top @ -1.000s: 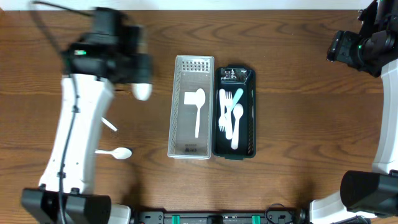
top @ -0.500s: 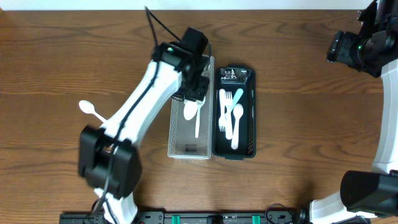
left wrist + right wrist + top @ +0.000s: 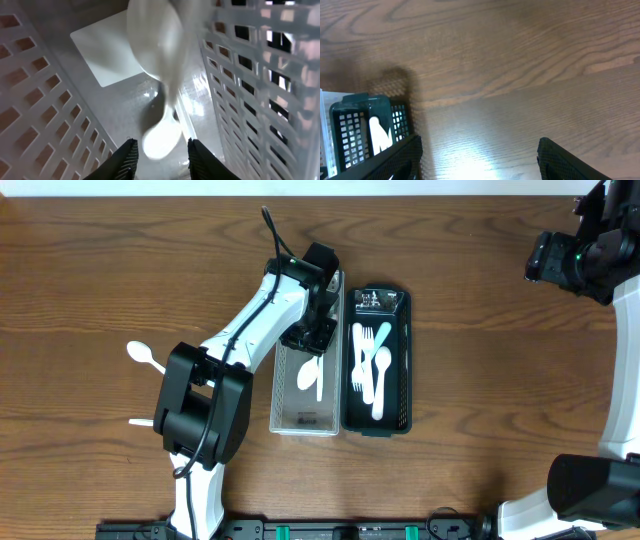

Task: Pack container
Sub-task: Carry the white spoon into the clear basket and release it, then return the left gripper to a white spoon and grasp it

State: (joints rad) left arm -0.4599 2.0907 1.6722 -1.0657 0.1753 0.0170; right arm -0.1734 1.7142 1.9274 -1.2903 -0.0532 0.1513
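Observation:
My left gripper [image 3: 314,338] hangs open inside the white perforated basket [image 3: 283,395], its jaws [image 3: 161,161] spread with nothing between them. In the left wrist view a white spoon's bowl [image 3: 161,141] lies on the basket floor just ahead of the fingertips, and a second white spoon [image 3: 155,42] shows blurred beyond it. In the overhead view a spoon bowl [image 3: 308,372] shows below the gripper. The dark green basket [image 3: 402,305] holds white forks and spoons and a teal spoon [image 3: 381,333]. My right gripper [image 3: 548,258] is open and empty over bare table [image 3: 480,161].
A white spoon [image 3: 145,357] lies on the wooden table at the left, and a small white utensil end [image 3: 138,422] shows beside the left arm's base. The green basket's corner [image 3: 365,125] sits left of the right gripper. A white label [image 3: 107,55] lies on the white basket's floor.
The left arm swung right from the table's left side to over the white basket, carrying a white spoon. The spoon now lies loose in the basket. The right arm has not moved.

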